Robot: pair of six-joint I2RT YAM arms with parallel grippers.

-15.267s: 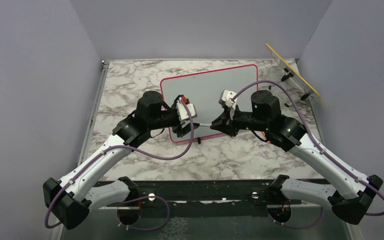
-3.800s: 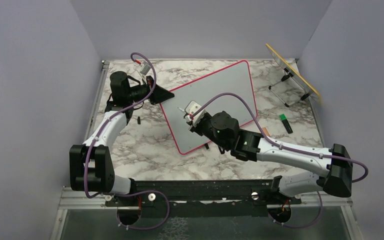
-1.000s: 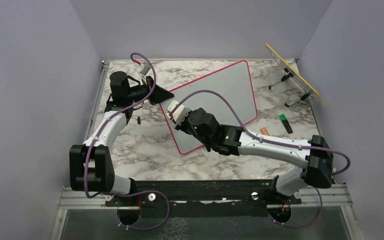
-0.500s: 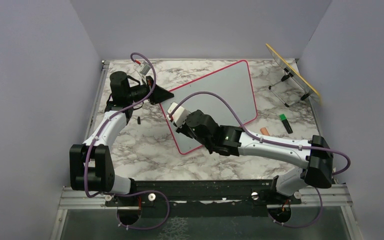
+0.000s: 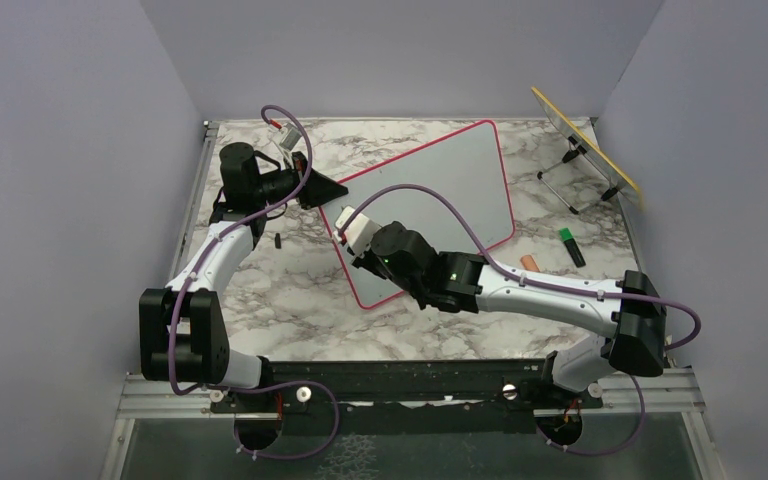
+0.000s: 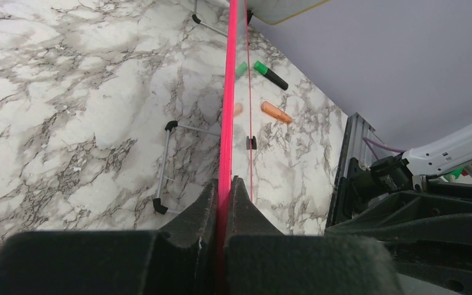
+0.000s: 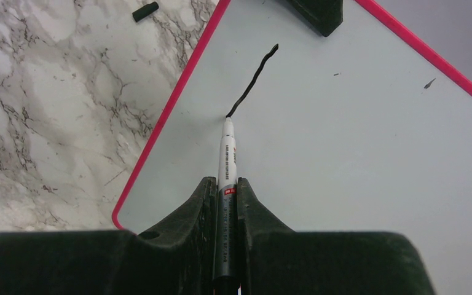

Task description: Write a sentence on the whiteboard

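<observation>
The whiteboard (image 5: 440, 190), white with a thin pink-red frame, stands tilted across the marble table. My left gripper (image 5: 335, 190) is shut on its frame at the far-left corner; in the left wrist view the pink edge (image 6: 227, 92) runs out from between the fingers of that gripper (image 6: 224, 181). My right gripper (image 5: 357, 262) is shut on a grey-and-white marker (image 7: 227, 160). The marker tip touches the board near its left edge, at the near end of one short wavy black stroke (image 7: 252, 80). That stroke is all of the sentence that shows.
A yellow-edged panel on a wire stand (image 5: 585, 140) is at the back right. A green marker (image 5: 571, 246) and an orange cap (image 5: 528, 262) lie right of the board. A small black cap (image 5: 277, 240) lies left of it. Walls close three sides.
Over the last second my right gripper has slid slightly right and nearer along the board with the marker. The left gripper and the board have held still.
</observation>
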